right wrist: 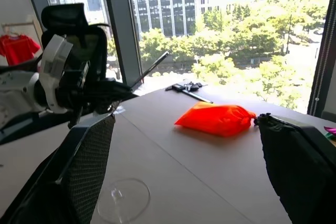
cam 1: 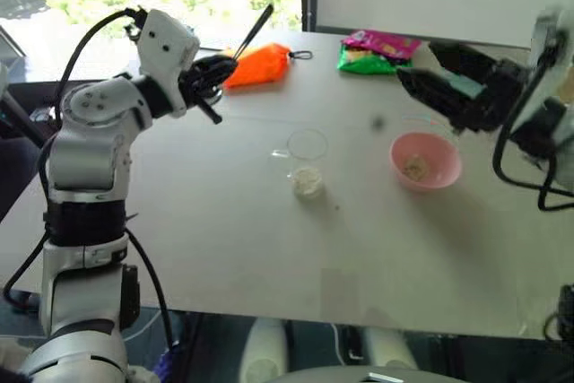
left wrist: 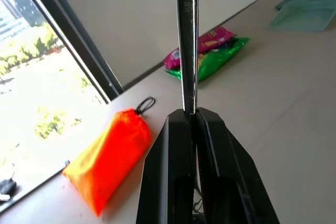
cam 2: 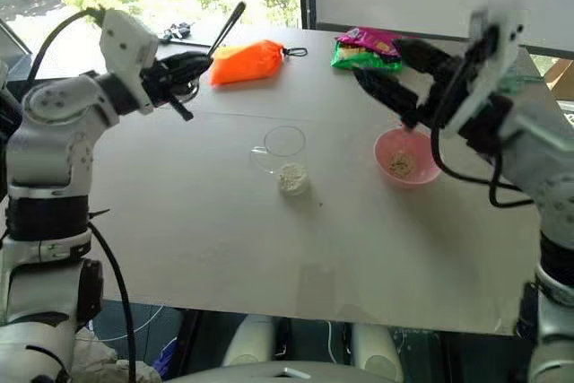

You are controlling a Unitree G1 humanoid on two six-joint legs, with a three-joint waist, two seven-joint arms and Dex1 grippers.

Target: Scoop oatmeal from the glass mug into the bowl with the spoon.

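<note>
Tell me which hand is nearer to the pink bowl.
Right. The right hand hovers open just above and behind the bowl; the left hand, shut on the spoon, is across the table past the glass mug.

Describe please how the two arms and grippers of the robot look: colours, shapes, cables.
Both arms have silver-grey rounded shells with black joint bands and loose black cables looping beside them. The left gripper has a white boxy wrist housing and two slim black fingers. The right gripper has two broad black fingers with a fine mesh-like texture.

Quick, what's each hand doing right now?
Left hand: closed on the spoon, held up off the table.
Right hand: open, holding nothing, above the bowl.
</note>
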